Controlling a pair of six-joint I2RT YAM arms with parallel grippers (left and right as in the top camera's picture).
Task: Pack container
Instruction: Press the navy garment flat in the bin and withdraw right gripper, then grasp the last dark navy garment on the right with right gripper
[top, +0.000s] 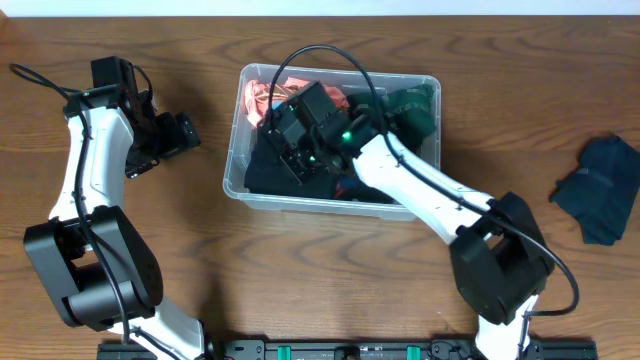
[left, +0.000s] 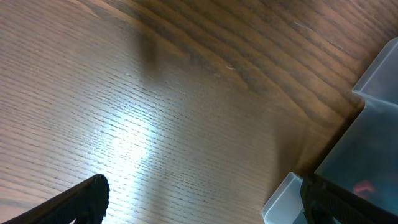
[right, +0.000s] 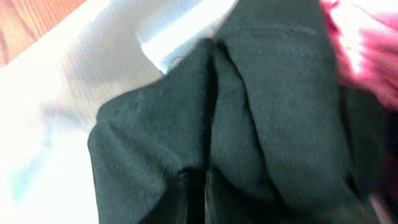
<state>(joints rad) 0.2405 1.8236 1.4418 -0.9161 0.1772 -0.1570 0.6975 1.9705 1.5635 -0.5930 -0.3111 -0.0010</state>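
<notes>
The clear container (top: 340, 72) stands mid-table, holding a dark cloth (top: 268, 172), a pink cloth (top: 260, 98) and a dark green cloth (top: 412, 110). My right gripper (top: 300, 158) reaches down inside it onto the dark cloth (right: 273, 93). Its fingertips (right: 208, 183) stand a narrow gap apart at a fold of that cloth, my right gripper (right: 194, 182) slightly open. Pink cloth (right: 367, 56) shows to the right, the container wall (right: 56, 124) to the left. My left gripper (top: 176, 134) hovers over bare wood left of the container, and the left gripper (left: 205, 194) is wide open and empty.
A dark blue cloth (top: 600, 188) lies crumpled on the table at the far right. The container's near corner (left: 283, 199) sits just beside my left gripper's right finger. Wooden tabletop (left: 155, 93) stretches to the left.
</notes>
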